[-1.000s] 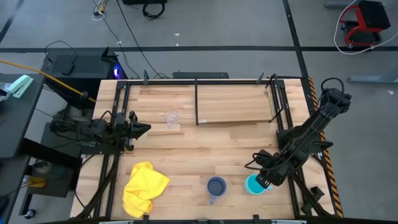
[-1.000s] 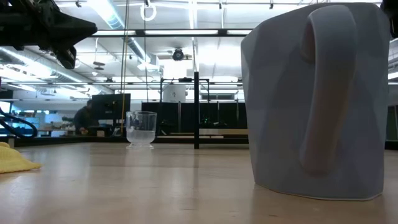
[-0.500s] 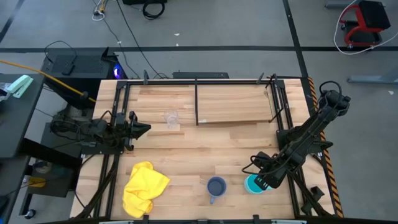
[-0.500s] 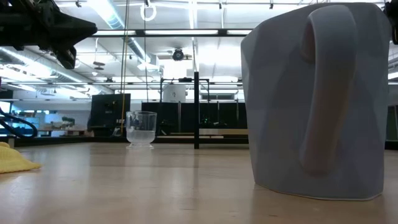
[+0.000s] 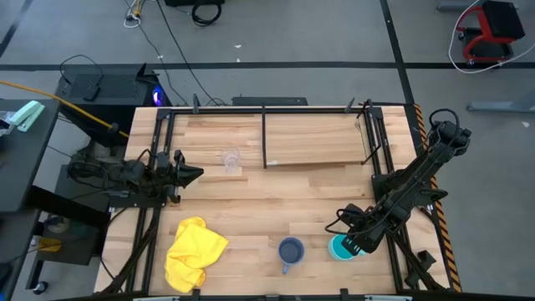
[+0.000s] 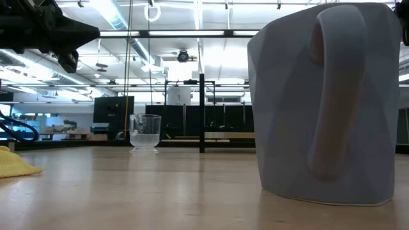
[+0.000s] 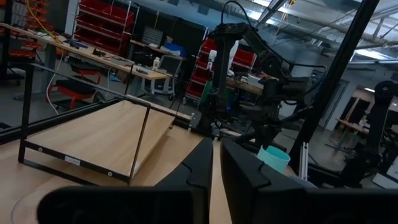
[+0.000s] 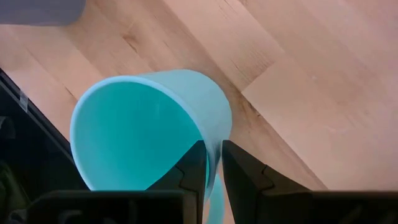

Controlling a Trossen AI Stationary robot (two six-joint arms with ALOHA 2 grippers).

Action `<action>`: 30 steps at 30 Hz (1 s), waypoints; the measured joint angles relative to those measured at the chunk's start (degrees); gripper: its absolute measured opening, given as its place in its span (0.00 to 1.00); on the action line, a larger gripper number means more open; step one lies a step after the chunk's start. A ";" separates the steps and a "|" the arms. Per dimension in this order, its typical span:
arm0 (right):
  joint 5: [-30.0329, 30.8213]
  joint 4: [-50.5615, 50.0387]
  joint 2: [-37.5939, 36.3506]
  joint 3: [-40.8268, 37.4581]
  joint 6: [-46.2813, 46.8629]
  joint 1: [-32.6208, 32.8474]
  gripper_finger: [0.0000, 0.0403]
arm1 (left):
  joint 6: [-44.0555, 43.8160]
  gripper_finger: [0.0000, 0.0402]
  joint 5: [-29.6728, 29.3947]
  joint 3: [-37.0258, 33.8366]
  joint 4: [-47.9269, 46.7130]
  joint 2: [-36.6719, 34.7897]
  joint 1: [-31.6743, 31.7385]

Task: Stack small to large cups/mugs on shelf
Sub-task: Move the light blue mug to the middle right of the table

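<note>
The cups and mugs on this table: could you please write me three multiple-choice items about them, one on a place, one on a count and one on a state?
1. Where does the clear glass cup stand?
A. on the tabletop beside the shelf
B. on the shelf
C. on the yellow cloth

2. How many vessels are on the shelf?
A. two
B. none
C. one

3. What is the right gripper doing?
A. hanging open over the cloth
B. resting beside the glass cup
C. part open around the rim of the cyan mug

Answers:
1 A, the high view shows the glass on the tabletop just left of the shelf's frame.
2 B, the shelf board is bare; the grey-blue mug and the cyan mug sit near the front edge.
3 C, the right wrist view shows its fingers on either side of the mug's wall, while the left gripper waits at the table's left.
</note>
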 joint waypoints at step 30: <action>7.89 -5.01 0.16 0.37 9.11 -2.50 0.01 | -0.02 0.07 0.00 0.00 -0.30 0.00 -0.02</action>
